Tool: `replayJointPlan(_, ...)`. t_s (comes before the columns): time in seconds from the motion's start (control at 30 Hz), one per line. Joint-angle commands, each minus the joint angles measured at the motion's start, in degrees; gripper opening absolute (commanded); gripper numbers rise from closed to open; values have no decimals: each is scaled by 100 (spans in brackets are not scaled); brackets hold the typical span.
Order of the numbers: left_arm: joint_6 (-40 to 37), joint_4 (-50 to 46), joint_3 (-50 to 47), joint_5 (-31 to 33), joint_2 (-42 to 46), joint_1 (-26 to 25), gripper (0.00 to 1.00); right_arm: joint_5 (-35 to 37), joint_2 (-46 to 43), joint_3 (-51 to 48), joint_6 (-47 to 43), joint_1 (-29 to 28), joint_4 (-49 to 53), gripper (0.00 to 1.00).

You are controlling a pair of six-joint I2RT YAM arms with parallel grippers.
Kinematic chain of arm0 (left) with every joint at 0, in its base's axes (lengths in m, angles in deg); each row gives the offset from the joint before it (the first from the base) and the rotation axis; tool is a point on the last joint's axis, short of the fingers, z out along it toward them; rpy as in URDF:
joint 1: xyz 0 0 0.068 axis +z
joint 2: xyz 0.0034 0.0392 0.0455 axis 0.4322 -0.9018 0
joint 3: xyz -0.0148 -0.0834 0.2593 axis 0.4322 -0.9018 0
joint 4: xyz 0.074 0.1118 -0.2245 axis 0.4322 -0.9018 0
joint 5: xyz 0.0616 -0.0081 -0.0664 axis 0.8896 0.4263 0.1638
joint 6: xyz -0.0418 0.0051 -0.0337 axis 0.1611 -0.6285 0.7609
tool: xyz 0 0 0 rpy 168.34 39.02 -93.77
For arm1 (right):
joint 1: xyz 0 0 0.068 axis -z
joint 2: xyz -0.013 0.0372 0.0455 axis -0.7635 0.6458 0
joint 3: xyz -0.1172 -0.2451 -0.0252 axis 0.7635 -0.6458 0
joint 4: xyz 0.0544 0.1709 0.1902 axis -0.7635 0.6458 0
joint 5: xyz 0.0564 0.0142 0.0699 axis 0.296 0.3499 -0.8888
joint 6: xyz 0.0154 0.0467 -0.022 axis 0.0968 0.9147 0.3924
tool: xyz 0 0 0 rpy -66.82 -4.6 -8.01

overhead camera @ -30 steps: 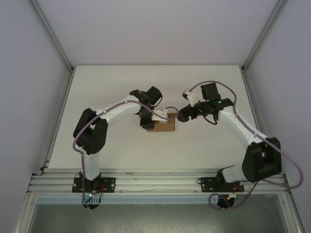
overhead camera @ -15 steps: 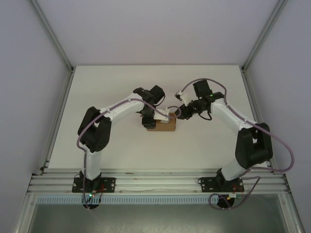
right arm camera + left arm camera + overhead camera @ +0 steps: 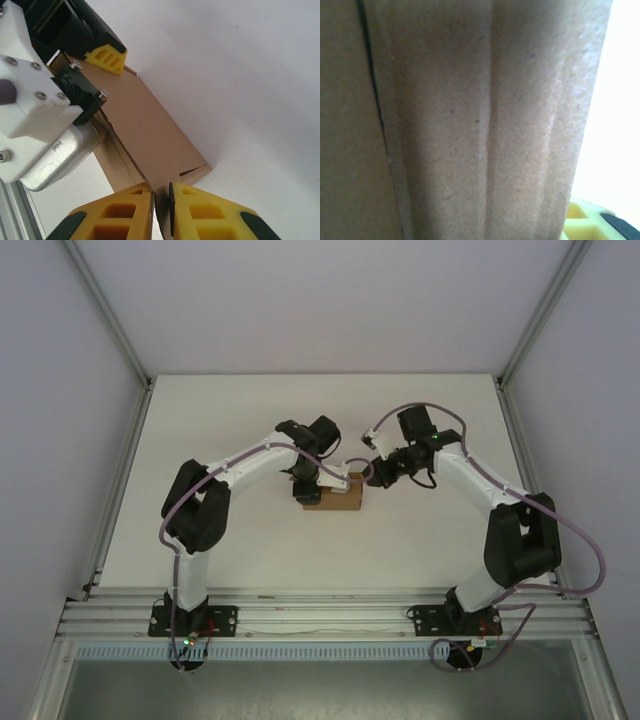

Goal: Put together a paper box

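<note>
Since a second before: the right arm had swung in leftward to the box and its jaws had drawn together. The right gripper (image 3: 161,189) was pinched almost closed on a thin upright wall at the right end of the small rectangular brown cardboard paper box (image 3: 150,125). The left gripper (image 3: 304,492) sat over the paper box's left end, with one yellow finger (image 3: 106,57) touching its far edge. Whether that gripper had a hold could not be told. The paper box lay mid-way across the white table (image 3: 420,530), between the two grippers.
</note>
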Motion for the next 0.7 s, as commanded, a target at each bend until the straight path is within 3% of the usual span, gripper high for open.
replayJointPlan(0.0,67,-95,77,51,-278,-22,43,179,42,64,154,-32,142,17)
replayJointPlan(0.07,69,-77,84,65,-259,-22,43,179,60,56,156,-44,92,16)
replayJointPlan(0.2,89,-37,96,23,-236,-20,43,132,136,110,364,-40,16,0)
replayJointPlan(0.23,125,-13,101,16,-238,-22,43,80,145,145,490,-48,15,0)
replayJointPlan(0.33,208,63,128,55,-255,-22,43,153,-14,67,1374,-90,-289,0)
replayJointPlan(0.43,285,122,157,69,-275,-22,44,1039,-468,-527,3364,-212,-1477,0)
replayJointPlan(0.5,317,155,159,37,-286,-20,45,1234,-770,-958,4437,-271,-2088,0)
replayJointPlan(0.67,356,239,147,19,-274,-27,46,1826,-1212,-1725,5139,-574,-2990,0)
